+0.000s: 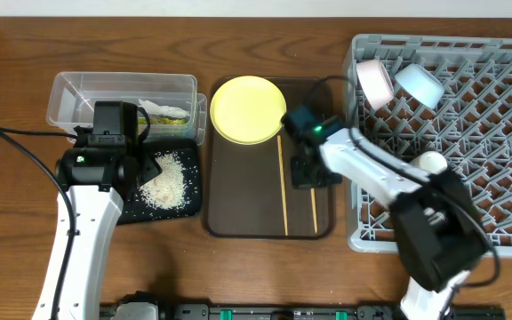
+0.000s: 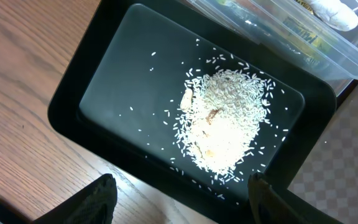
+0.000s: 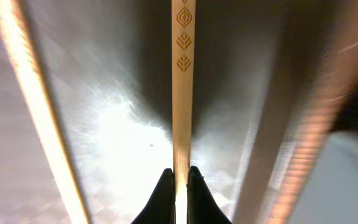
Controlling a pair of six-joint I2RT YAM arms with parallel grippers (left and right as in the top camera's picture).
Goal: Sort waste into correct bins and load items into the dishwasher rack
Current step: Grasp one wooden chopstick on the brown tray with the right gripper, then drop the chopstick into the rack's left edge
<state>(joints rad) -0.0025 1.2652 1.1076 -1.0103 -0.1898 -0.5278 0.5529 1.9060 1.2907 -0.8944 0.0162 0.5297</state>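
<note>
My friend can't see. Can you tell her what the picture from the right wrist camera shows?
Two black jaws pinch a thin pale wooden chopstick with small leaf shapes printed on it, just over a shiny dark brown serving tray. A second wooden chopstick lies apart to its left, blurred.

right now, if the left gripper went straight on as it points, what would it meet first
Probably the rice heap in the black tray, or that tray's near rim; depth is unclear.
</note>
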